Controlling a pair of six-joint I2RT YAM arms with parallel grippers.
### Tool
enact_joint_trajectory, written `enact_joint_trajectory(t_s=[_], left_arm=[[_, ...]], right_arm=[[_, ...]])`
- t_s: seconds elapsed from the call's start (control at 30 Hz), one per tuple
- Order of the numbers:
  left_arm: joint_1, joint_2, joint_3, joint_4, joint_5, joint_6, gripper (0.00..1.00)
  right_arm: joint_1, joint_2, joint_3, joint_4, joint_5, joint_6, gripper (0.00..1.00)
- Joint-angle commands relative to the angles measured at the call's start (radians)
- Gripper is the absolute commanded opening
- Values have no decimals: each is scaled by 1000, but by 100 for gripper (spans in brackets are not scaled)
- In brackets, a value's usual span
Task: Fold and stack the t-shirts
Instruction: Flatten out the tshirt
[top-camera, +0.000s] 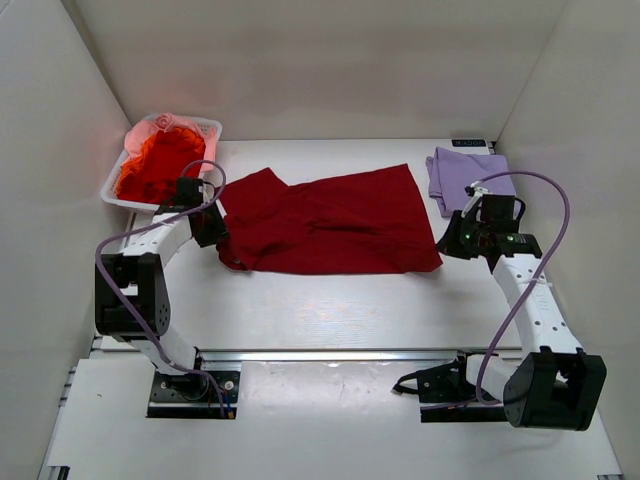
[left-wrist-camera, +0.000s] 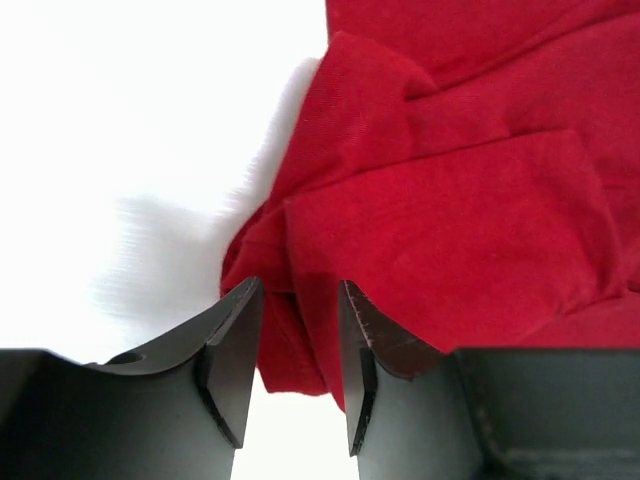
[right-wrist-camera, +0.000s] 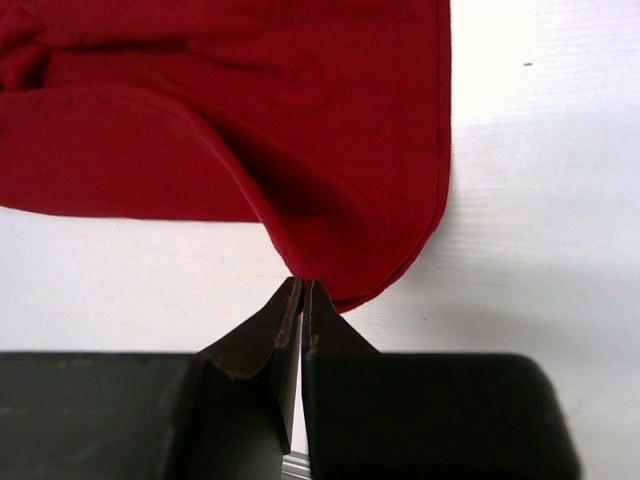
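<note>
At the far left a white plastic basket (top-camera: 116, 188), hard and smooth-walled, holds a crumpled heap of bright orange-red shirts (top-camera: 155, 168). A pink one (top-camera: 166, 123) is bunched at the basket's far end.

Just right of the basket, the left arm (top-camera: 150, 250) reaches to the left end of the dark red shirt (top-camera: 330, 220). The left jaws stand a narrow gap apart with a thick, bunched fold of that shirt's edge just beyond their tips.

The dark red shirt is soft matte cloth lying mid-desk, mostly flat with shallow wrinkles. Its long axis runs left to right. The left end is narrower and rumpled into overlapping folds, and the right end is wider with a fairly straight edge.

At that edge's near corner, the right jaws are clenched almost together, pinching the rounded, hemmed corner of the shirt at their tips. The cloth rises in a small fold there.

Beyond the right arm (top-camera: 525, 290), toward the far right of the pale desk (top-camera: 330, 310), the lavender shirt (top-camera: 462, 175) lies folded into a rough rectangle. It is just beside the red shirt without touching it.
</note>
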Motion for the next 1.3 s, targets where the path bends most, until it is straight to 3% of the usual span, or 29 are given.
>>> enact_joint_trajectory(t_s=[0.0, 0.23, 0.7, 0.77, 0.87, 0.93, 0.97, 1.17, 1.27], left_arm=[[2, 14, 6, 33, -19, 12, 47], [-1, 33, 23, 56, 6, -6, 41], [-19, 13, 37, 68, 46, -29, 42], [-22, 18, 36, 76, 46, -29, 38], [-30, -4, 30, 99, 73, -45, 22], [-30, -28, 42, 116, 82, -60, 1], [-38, -59, 39, 122, 75, -63, 0], [-59, -170, 95, 114, 110, -106, 2], [-50, -180, 141, 71, 139, -107, 25]], right_arm=[[10, 8, -1, 45, -17, 6, 0], [7, 17, -7, 51, -17, 3, 1], [13, 34, -27, 71, -23, 13, 0], [16, 29, -25, 71, -26, 10, 0], [19, 26, -28, 68, -28, 10, 0], [18, 28, -34, 73, -28, 9, 0], [19, 20, -35, 67, -26, 7, 1], [26, 13, 13, 48, -20, 18, 0], [39, -1, 18, 41, -20, 18, 0]])
